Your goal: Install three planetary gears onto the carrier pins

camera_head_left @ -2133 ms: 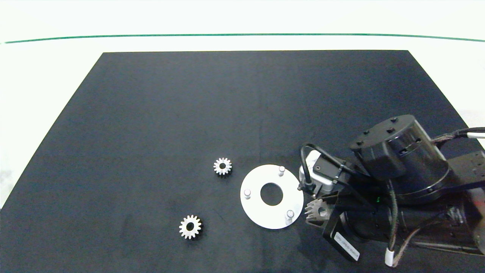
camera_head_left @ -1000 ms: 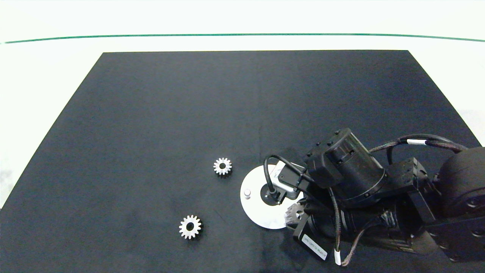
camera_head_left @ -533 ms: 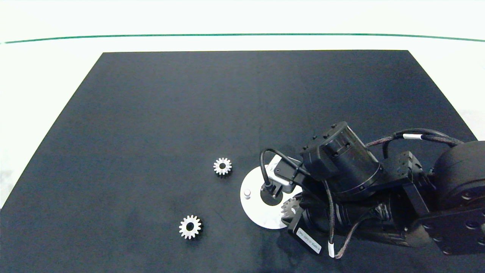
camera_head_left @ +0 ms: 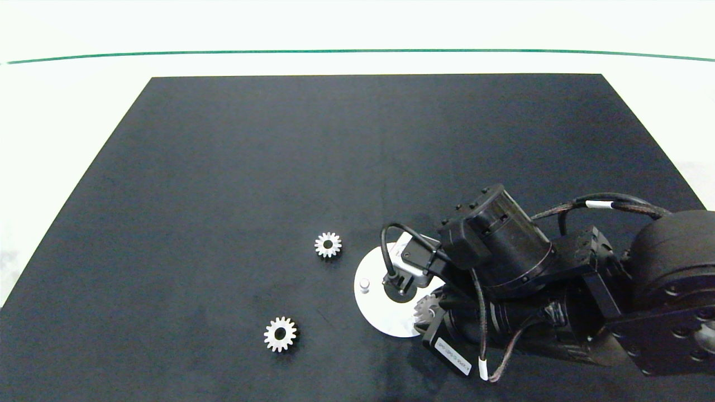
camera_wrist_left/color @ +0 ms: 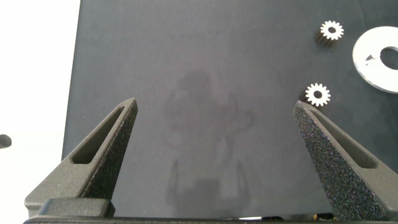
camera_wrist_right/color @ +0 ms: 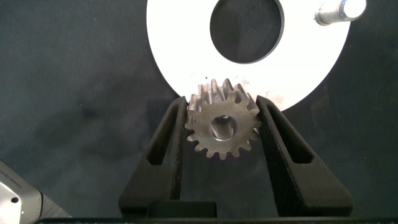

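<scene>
My right gripper (camera_wrist_right/color: 222, 104) is shut on a silver planetary gear (camera_wrist_right/color: 222, 127), held flat between both fingers. In the head view this gear (camera_head_left: 427, 307) sits over the near right edge of the white disc (camera_head_left: 382, 318). One carrier pin (camera_head_left: 365, 285) stands free on the disc's left side; in the right wrist view a pin (camera_wrist_right/color: 339, 12) shows beyond the centre hole. The arm hides the other pins from above. Two more gears (camera_head_left: 328, 245) (camera_head_left: 280, 334) lie flat on the mat left of the disc. My left gripper (camera_wrist_left/color: 216, 104) hangs open over bare mat, far from them.
A black mat (camera_head_left: 223, 167) covers the white table, and its edges show at the left, far and right sides. The right arm's bulk (camera_head_left: 558, 290) fills the near right corner. A green line (camera_head_left: 357, 51) runs along the far table.
The right arm carried the gear leftward from beside the disc's right edge to over the disc's near right part. In the last half second it crept only slightly left. The two loose gears stayed put.
</scene>
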Controlling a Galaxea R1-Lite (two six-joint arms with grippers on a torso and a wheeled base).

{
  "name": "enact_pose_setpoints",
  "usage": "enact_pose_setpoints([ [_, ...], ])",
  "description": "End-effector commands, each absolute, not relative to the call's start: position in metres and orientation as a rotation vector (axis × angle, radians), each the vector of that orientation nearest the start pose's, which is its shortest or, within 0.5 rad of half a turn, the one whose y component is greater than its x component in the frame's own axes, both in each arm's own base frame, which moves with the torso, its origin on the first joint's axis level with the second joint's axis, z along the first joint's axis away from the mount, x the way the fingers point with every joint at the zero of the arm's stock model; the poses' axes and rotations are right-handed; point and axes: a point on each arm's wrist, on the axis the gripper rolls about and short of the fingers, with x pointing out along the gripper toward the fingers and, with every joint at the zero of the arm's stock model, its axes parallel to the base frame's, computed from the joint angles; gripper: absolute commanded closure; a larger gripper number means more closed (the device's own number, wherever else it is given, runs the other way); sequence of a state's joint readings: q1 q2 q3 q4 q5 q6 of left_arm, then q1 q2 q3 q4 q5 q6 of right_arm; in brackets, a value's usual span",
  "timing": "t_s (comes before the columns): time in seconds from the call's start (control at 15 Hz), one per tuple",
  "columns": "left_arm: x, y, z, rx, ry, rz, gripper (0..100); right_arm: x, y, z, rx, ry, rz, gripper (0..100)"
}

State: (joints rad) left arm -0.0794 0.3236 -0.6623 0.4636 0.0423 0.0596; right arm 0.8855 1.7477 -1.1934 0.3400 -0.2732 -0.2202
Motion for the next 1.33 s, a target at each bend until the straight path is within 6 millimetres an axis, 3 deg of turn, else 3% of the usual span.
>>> enact_pose_setpoints([
  [0.07,-0.044,0.004,0.212,0.067,0.120,-0.040,0,0.198,0.235,0.188,-0.705,0.699,0.661,90],
  [0.53,-0.045,0.005,0.213,0.068,0.115,-0.054,0,0.200,0.237,0.183,-0.716,0.713,0.655,90],
  [0.6,-0.045,0.005,0.213,0.067,0.110,-0.054,0,0.201,0.237,0.183,-0.717,0.712,0.654,0],
  [1.13,-0.045,0.005,0.211,0.068,0.115,-0.059,0,0.200,0.231,0.192,-0.692,0.692,0.633,0],
  [1.2,-0.044,0.005,0.210,0.069,0.124,-0.060,0,0.195,0.221,0.207,-0.639,0.655,0.609,0],
  [1.33,-0.048,0.006,0.200,0.076,0.191,-0.075,0,0.172,0.175,0.250,-0.549,0.530,0.481,0],
])
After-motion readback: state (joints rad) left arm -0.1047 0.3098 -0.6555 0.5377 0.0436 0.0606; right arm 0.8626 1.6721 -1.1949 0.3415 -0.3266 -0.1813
